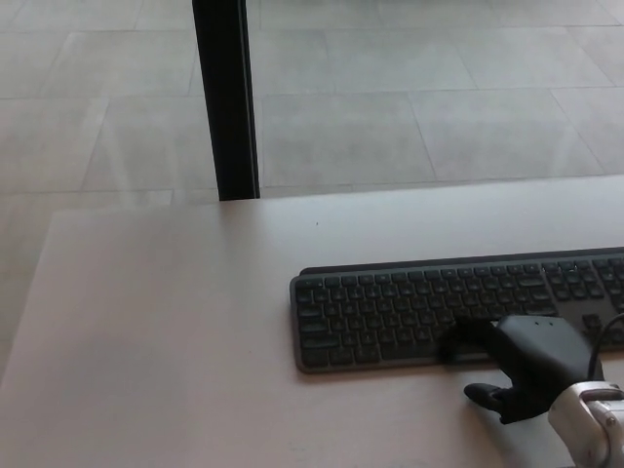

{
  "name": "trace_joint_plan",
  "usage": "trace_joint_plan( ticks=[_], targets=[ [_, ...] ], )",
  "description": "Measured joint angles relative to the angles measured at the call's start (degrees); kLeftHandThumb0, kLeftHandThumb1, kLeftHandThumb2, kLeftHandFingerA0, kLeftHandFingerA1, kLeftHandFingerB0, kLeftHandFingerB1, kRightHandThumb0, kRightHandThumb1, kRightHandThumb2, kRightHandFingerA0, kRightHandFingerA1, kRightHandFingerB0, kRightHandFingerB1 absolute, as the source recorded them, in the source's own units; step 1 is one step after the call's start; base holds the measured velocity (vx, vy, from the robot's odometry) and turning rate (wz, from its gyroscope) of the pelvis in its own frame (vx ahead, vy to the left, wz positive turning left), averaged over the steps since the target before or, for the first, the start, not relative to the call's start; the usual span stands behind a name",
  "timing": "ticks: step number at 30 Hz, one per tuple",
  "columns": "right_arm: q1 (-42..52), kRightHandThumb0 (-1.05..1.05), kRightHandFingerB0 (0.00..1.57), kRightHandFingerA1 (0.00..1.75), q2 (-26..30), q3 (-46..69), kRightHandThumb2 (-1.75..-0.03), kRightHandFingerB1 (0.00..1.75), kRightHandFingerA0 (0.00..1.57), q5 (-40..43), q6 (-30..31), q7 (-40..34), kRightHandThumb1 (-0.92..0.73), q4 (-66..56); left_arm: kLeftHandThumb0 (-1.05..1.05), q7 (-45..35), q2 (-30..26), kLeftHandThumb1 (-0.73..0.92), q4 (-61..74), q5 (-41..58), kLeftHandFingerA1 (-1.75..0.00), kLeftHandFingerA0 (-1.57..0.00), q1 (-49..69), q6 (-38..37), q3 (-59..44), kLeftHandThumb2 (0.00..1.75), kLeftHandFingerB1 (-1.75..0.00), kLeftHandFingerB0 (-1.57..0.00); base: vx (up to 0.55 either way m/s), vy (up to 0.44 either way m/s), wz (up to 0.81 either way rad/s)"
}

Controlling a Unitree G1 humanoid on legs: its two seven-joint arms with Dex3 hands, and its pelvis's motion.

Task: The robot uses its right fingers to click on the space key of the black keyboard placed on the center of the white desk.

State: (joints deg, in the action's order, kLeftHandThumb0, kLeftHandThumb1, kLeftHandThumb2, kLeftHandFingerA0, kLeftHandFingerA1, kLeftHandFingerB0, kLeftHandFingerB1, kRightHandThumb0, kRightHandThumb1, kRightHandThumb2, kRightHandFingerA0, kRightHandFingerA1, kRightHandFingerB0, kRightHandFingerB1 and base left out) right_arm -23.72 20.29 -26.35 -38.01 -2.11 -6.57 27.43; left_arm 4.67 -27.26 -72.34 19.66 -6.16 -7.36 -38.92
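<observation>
Head view shows you the right hand (526,366) at the near edge of the black keyboard (458,307), fingers (468,336) stretched forward onto the bottom key row, clasping nothing. The space key lies about under those fingertips (contact unclear). The keyboard's long axis runs crosswise to the hand; low matte keys, smooth white desk (175,322).

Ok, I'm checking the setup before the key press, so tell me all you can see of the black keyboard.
The black keyboard is a flat, low-profile board with dark grey keys in a dark frame, looking like matte plastic. It lies flat on the white desk, right of centre in the picture, its right end cut off by the picture's edge. The right hand reaches over its front edge, fingers on the bottom key row. Key legends are too small to read.
</observation>
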Motion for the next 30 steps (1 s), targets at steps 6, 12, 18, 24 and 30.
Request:
trace_joint_plan(
  ticks=[6,12,18,24,30],
  targets=[
    [2.40,-0.31,0.66,1.30,-2.19,5.24,-0.60,0.51,0.93,4.06,1.55,4.38,-0.60,-8.73,-0.53,-0.02,0.01,0.62,-0.01,0.00,-0.69,-0.79,0.08,0.01,-0.02,0.59,-0.57,-0.72,0.00,0.000,0.00],
    [2.05,-0.26,0.63,1.47,-2.13,10.82,-0.64,0.52,0.84,8.68,3.51,9.19,-0.60,-18.63,-0.54,-0.01,0.02,0.61,-0.01,-0.16,-0.67,-0.75,0.07,0.01,0.06,0.58,-0.58,-0.72,0.00,0.000,0.00],
    [-2.15,-0.22,0.65,1.41,-0.04,18.88,-0.60,0.47,0.84,12.97,6.28,12.63,-0.60,-23.88,-0.52,-0.03,0.03,0.62,-0.02,-0.21,-0.78,-0.84,0.11,0.01,0.04,0.58,-0.59,-0.72,0.00,0.000,0.00],
    [-8.05,-0.23,0.68,1.45,5.11,29.72,-0.58,0.49,0.85,17.53,8.69,15.29,-0.61,-24.21,-0.53,-0.06,0.03,0.62,-0.03,-0.20,-0.71,-0.77,0.12,0.01,-0.03,0.59,-0.58,-0.71,0.00,0.000,0.00],
    [-8.73,-0.19,0.65,1.28,9.90,39.80,-0.61,0.52,0.96,20.57,10.07,16.24,-0.57,-23.48,-0.52,-0.07,0.04,0.63,-0.02,-0.21,-0.76,-0.78,0.06,0.02,-0.04,0.59,-0.59,-0.71,0.00,0.000,0.00]
  ],
)
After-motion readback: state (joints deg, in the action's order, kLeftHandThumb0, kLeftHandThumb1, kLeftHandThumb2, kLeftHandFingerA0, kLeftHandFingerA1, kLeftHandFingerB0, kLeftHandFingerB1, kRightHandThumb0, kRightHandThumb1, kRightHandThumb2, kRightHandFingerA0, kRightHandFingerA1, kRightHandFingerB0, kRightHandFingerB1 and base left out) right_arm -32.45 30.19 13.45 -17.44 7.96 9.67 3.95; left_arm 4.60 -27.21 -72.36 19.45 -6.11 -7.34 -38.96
